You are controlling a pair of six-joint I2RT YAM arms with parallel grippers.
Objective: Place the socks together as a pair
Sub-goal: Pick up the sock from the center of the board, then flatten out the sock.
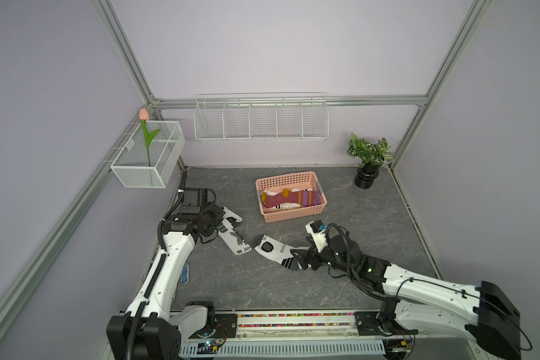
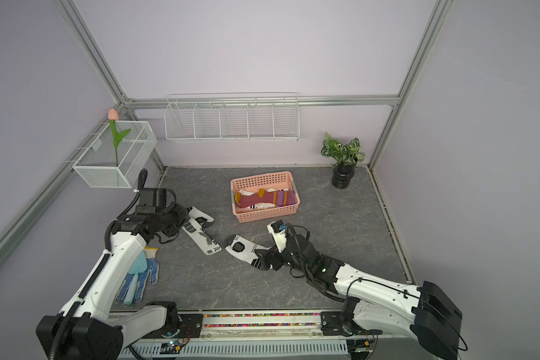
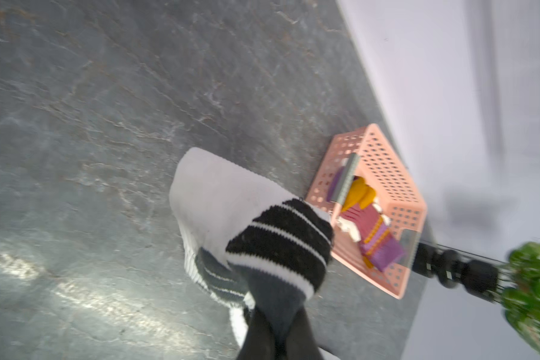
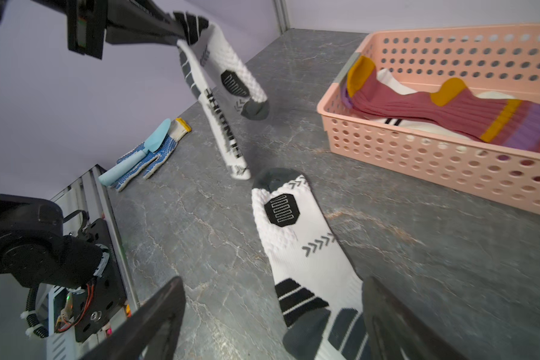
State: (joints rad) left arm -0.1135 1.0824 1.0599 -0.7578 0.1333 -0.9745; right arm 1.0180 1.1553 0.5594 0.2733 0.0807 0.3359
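My left gripper (image 1: 215, 223) (image 3: 278, 327) is shut on a white sports sock with grey-black markings (image 1: 234, 237) (image 2: 204, 238) (image 3: 225, 199) (image 4: 222, 78). The sock is pinched near its heel and lifted at the left of the table, and its far end touches the surface. The matching sock (image 1: 272, 249) (image 2: 243, 251) (image 4: 296, 243) lies flat mid-table. My right gripper (image 1: 297, 259) (image 2: 265, 261) (image 4: 272, 280) stands open, well above that sock's striped heel part, holding nothing.
A pink basket (image 1: 290, 215) (image 2: 265, 215) (image 4: 418, 149) behind the socks holds maroon striped socks (image 1: 293, 198) over white ones. A blue dotted glove (image 2: 145, 276) with a light blue trowel (image 2: 136, 268) lies near the left arm. A potted plant (image 1: 368, 162) stands back right.
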